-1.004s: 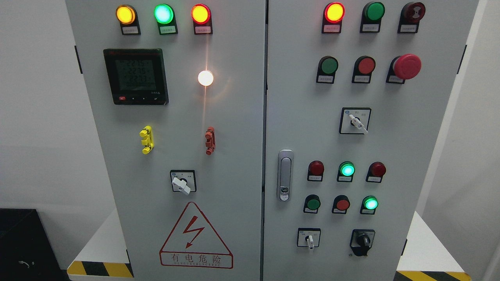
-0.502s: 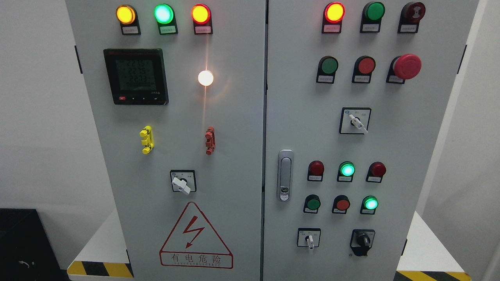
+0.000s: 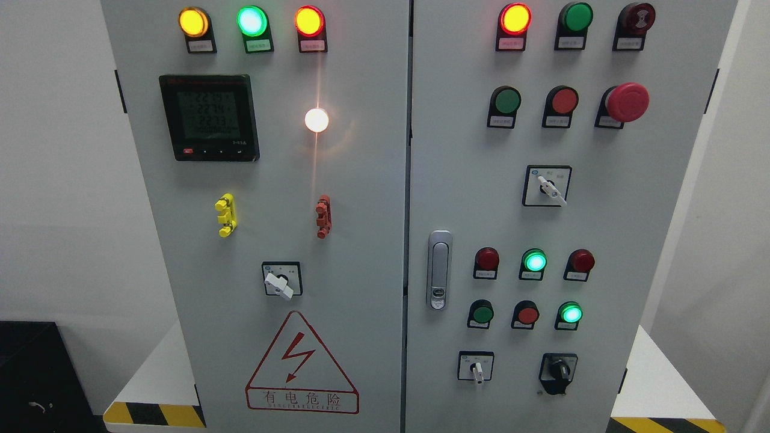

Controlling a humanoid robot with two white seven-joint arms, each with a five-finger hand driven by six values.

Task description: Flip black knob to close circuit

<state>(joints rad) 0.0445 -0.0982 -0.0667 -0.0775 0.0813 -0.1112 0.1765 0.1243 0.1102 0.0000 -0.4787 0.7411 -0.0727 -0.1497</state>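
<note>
Grey two-door electrical cabinet [image 3: 361, 180] fills the head view, doors shut, seam running down the middle. Neither hand nor arm shows in frame, so the state of the fingers cannot be told.

Black knob [image 3: 559, 370] sits on the right door at about 5 o'clock of the picture, on a black backing plate, lowest control on that side. Its grip looks roughly upright, perhaps tipped slightly; dark on dark, hard to read. Nothing touches it.

Just at its 9 o'clock: a white-handled selector switch [image 3: 476, 367], handle pointing to 6 o'clock. At the knob's 12 o'clock, a lit green lamp [image 3: 570, 314]; beside that an unlit red button [image 3: 527, 314] and a green button [image 3: 482, 314].

Silver door handle [image 3: 440, 269] near the seam, upright.

Upper right: red mushroom stop button [image 3: 627, 102], with another white selector [image 3: 548, 186] below it pointing to about 5 o'clock.

Left door: digital meter [image 3: 209, 117] with lit display, a bright white lamp [image 3: 316, 120], a red-bordered lightning warning triangle [image 3: 301, 364] at the bottom.
</note>
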